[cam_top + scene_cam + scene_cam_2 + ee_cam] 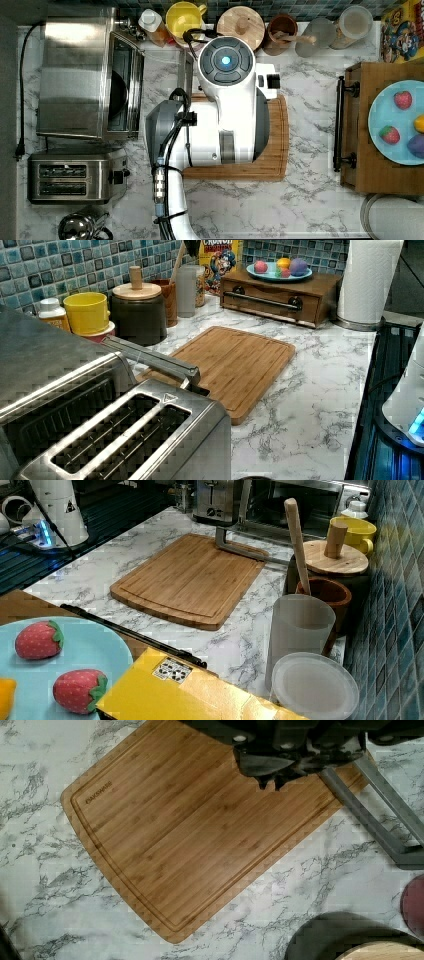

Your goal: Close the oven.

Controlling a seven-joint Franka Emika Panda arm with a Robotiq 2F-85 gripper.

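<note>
Oven at the top view's left of the marble worktop stands open, glass door down, bar handle beside the cutting board. My gripper hovers high above the board, nearly closed, holding nothing; closing remains undone.
</note>
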